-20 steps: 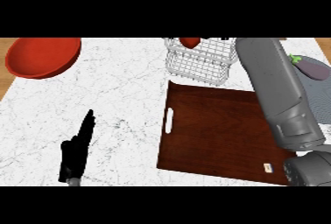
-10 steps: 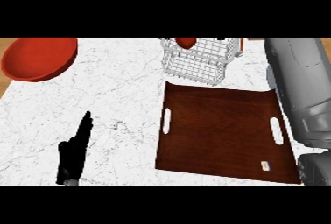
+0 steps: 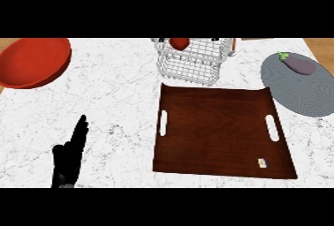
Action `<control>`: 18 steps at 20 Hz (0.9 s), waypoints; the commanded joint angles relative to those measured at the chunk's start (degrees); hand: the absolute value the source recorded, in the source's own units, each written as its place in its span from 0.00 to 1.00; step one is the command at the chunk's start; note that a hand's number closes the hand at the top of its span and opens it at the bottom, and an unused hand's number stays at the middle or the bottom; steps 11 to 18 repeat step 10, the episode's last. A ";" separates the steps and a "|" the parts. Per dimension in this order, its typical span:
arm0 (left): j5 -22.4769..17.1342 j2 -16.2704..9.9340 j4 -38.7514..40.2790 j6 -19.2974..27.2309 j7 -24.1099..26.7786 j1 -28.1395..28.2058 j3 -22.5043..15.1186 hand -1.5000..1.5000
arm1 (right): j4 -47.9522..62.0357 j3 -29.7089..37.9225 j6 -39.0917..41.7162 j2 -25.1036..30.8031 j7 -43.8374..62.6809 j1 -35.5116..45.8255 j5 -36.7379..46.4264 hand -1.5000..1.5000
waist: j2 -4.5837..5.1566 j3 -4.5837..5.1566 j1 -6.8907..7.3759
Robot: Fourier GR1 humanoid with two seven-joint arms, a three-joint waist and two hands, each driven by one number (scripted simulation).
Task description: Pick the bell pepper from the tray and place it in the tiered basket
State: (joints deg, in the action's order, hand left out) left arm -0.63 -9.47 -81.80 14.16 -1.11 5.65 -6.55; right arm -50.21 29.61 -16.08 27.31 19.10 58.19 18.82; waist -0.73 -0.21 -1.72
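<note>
**Head view: pepper in the basket, left hand resting low**

Far left, top: a red bowl (image 3: 31, 62) sits on the white marble counter (image 3: 117, 101), partly cut by the view's edge.

Lower left: my left hand (image 3: 68, 158) comes in from the bottom edge. Fingers straight and held together, pointing up and slightly right, away from me. It holds nothing and is well apart from every object; whether the fingertips touch the counter I cannot tell. Only the hand and a bit of wrist show.

Centre: the dark wooden tray (image 3: 220, 130) lies flat, with a slot handle on each short side and a small pale label near its lower right corner. Its far edge sits just beside the basket.

Centre top: the white wire tiered basket (image 3: 194, 62) stands at the counter's far side. The red bell pepper (image 3: 179, 42) lies inside it, toward the left of the upper part, partly cut by the top of the view.

Right: a grey plate (image 3: 305, 90) with a purple eggplant (image 3: 299, 65) on its far part.

My right hand shows nowhere.
</note>
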 commanded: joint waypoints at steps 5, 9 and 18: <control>-0.61 0.47 1.41 -1.03 0.49 1.39 0.21 0.50 | -7.12 10.89 19.03 14.52 -3.06 -17.79 -12.35 0.00 | 0.39 0.14 -0.56; 0.40 0.90 2.63 -0.25 -1.39 -2.25 0.50 0.50 | -10.26 15.34 28.56 19.08 -2.23 -23.62 -19.00 0.00 | 0.46 0.20 0.03; 1.22 0.60 -1.99 -0.17 -2.53 1.40 -1.22 0.50 | -10.16 16.79 30.93 20.85 -1.28 -25.39 -20.45 0.00 | 0.38 0.17 0.46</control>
